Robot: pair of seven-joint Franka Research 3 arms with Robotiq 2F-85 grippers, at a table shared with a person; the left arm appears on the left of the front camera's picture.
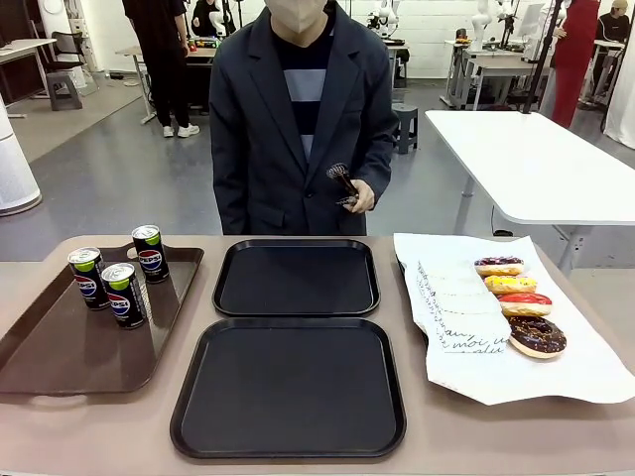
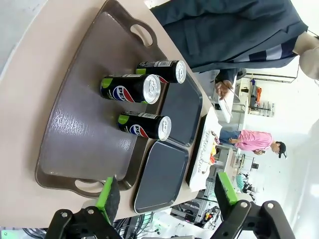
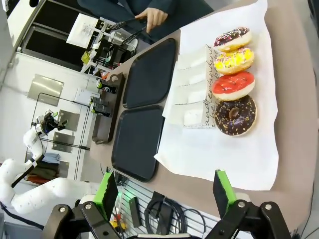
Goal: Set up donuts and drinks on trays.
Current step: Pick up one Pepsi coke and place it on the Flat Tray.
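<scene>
Front view — tan table (image 1: 466, 441) holds two black trays (image 1: 288, 387); grey-floored workshop behind.

Left gripper (image 2: 166, 193) and right gripper (image 3: 164, 191), jaws wide apart

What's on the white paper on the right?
Four donuts in a row, the chocolate donut at the near end, with white paper sleeves beside them. Whatever lies under the paper is covered.
</scene>
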